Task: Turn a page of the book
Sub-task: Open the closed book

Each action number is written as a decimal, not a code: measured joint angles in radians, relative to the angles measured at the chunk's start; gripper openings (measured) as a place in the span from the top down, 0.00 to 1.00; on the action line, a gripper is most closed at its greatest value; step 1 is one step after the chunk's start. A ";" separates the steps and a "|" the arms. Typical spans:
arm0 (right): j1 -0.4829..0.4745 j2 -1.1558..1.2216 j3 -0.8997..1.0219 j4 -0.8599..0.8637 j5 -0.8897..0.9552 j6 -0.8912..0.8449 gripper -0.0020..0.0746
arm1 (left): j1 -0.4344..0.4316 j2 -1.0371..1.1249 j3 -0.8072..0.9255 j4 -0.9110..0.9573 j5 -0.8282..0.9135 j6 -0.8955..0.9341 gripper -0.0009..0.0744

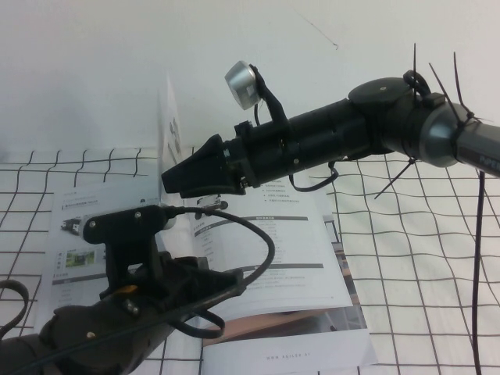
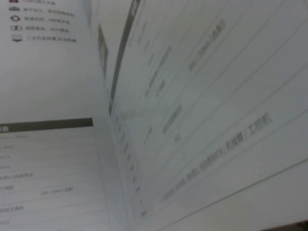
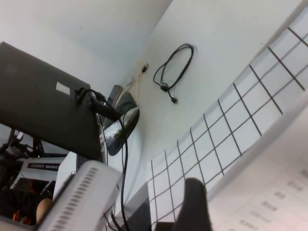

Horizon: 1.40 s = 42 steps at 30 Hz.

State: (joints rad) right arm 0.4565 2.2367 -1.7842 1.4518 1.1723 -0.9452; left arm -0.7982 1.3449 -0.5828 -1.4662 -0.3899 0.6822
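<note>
The book lies open on the checked cloth, with white pages, grey bars and fine text. One page stands upright near the spine. My right gripper reaches in from the right and is shut on this page's lower part. In the right wrist view one dark finger lies against the page, which hides the other finger. My left gripper hovers low over the book's near left half. The left wrist view is filled with the book's pages up close, and no fingers show there.
A white cloth with a black grid covers the table, and a white wall stands behind it. The right arm spans the space above the book. A dark screen and a coiled cable lie off to the side.
</note>
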 joint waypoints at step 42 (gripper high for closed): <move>-0.040 0.063 0.000 -0.843 -0.214 0.316 0.97 | 0.408 0.111 -0.095 -0.284 0.375 0.479 0.99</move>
State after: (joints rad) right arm 0.4162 2.2997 -1.7842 0.6085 0.9586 -0.6289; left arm -0.3905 1.4555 -0.6781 -1.7504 -0.0148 1.1617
